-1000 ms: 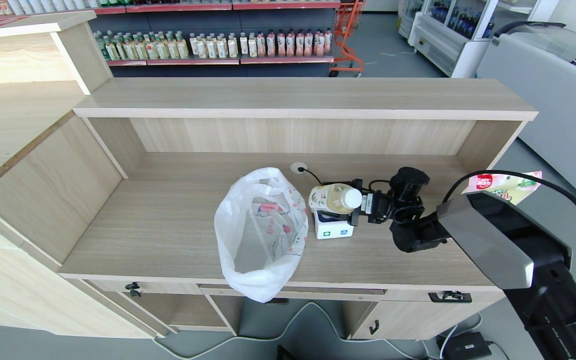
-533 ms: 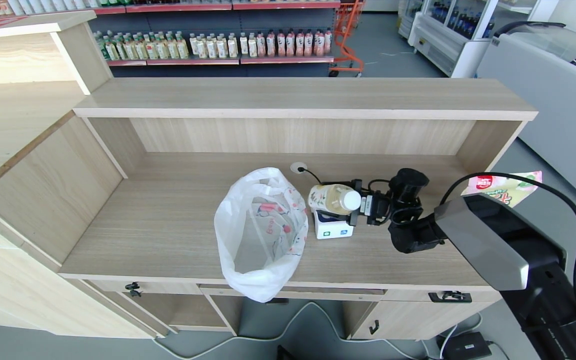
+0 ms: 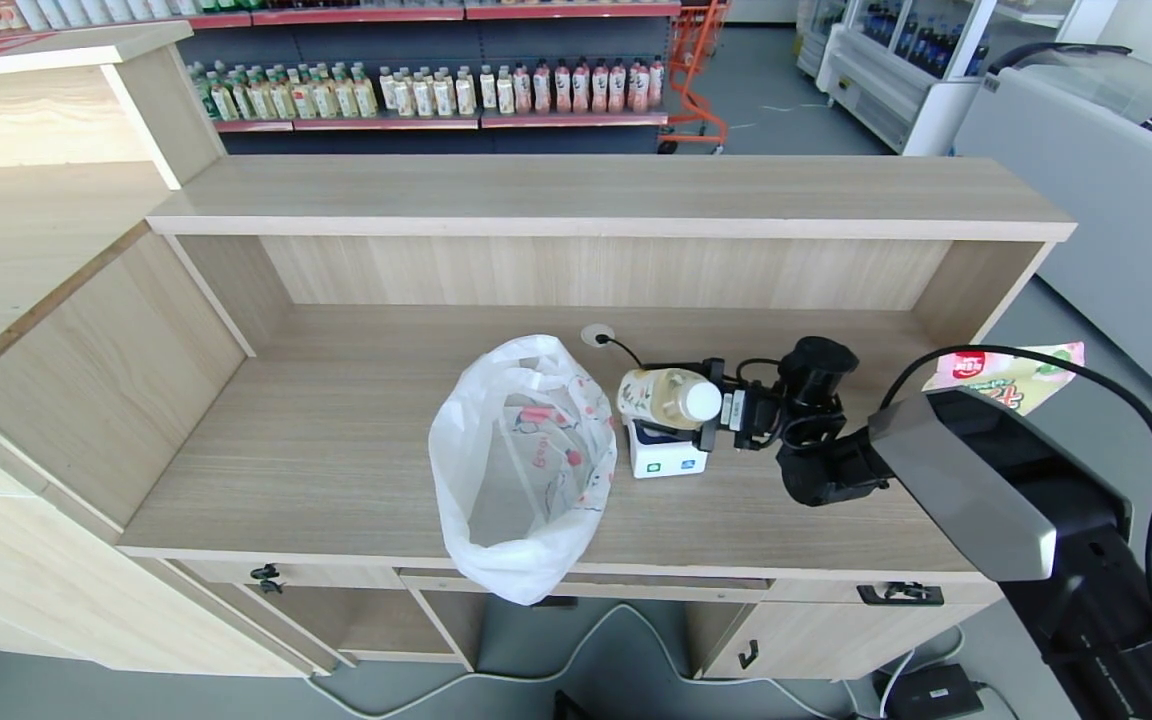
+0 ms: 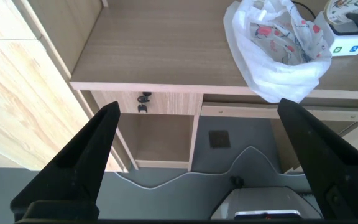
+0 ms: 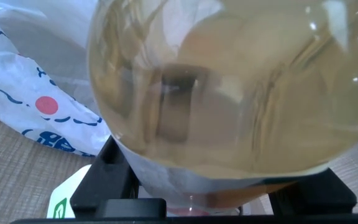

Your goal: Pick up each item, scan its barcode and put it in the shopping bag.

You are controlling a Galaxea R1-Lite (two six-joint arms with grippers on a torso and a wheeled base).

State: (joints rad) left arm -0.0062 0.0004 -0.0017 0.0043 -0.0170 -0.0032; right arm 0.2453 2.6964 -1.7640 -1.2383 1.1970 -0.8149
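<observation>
Head view: one tea bottle [image 3: 661, 397] lies sideways, clamped around its body by the right gripper [image 3: 711, 403], just above one scanner [image 3: 666, 455] beside one white shopping bag [image 3: 521, 470] on the counter [image 3: 336, 450]. The left gripper [image 4: 194, 162] has its fingers spread apart.

On the counter [image 3: 336, 440], the shopping bag [image 3: 521, 470] sits at the front edge, the scanner [image 3: 666, 455] just beside it on the right, and the bottle [image 3: 661, 395] lies sideways just above the scanner, in the right gripper [image 3: 709, 404].
</observation>
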